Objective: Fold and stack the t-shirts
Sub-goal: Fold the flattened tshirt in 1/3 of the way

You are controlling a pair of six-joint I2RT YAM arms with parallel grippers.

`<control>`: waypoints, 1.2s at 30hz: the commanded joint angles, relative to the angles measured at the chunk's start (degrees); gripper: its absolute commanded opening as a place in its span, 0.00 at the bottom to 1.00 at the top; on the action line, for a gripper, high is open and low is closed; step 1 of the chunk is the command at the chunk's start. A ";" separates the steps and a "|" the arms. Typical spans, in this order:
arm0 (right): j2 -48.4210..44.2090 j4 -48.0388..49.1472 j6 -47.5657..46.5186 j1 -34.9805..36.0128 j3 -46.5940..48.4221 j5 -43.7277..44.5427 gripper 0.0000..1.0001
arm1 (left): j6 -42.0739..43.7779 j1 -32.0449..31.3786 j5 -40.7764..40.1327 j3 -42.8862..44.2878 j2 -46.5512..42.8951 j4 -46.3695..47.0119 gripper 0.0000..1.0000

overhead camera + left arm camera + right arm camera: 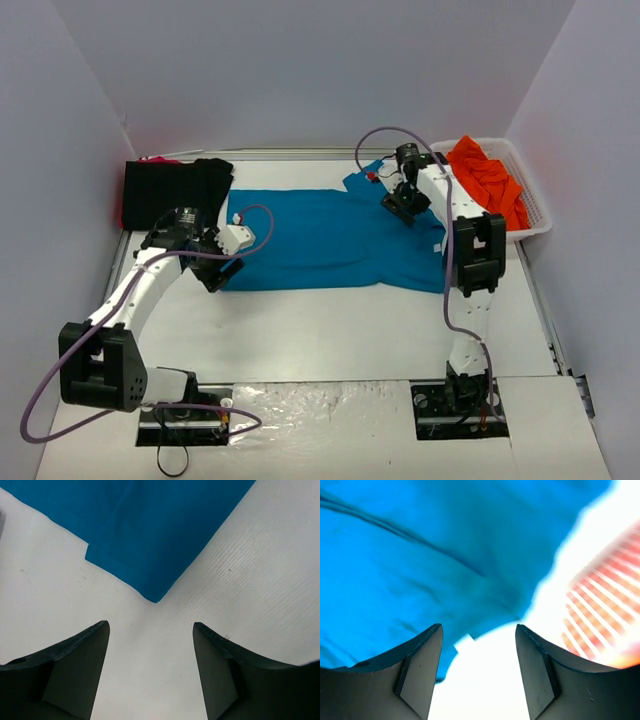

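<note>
Teal shirt (320,240) lies spread flat on the bench (330,330), centre frame. Black shirt (175,190) upper left; orange shirt (490,180) in the basket (537,212), upper right. Left fingers (75,670) spread, empty, beside the teal shirt's lower-left corner. Right fingers (420,670) spread, empty, above its upper-right edge.
</note>
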 commanded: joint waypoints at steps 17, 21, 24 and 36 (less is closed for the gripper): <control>-31.68 4.52 3.76 -3.33 -31.44 1.23 0.62 | 4.85 -6.82 -13.00 -10.78 0.67 13.00 0.68; -32.30 4.52 4.37 -3.51 -33.20 0.70 0.62 | 5.12 -6.82 -12.82 -10.26 3.13 14.06 0.68; -32.13 4.61 4.72 -3.60 -33.64 0.53 0.62 | 5.29 -6.91 -11.51 -9.47 5.06 13.89 0.68; -35.11 3.82 3.94 -5.35 -37.42 0.35 0.62 | 3.45 -6.99 -9.40 -7.44 12.28 15.82 0.30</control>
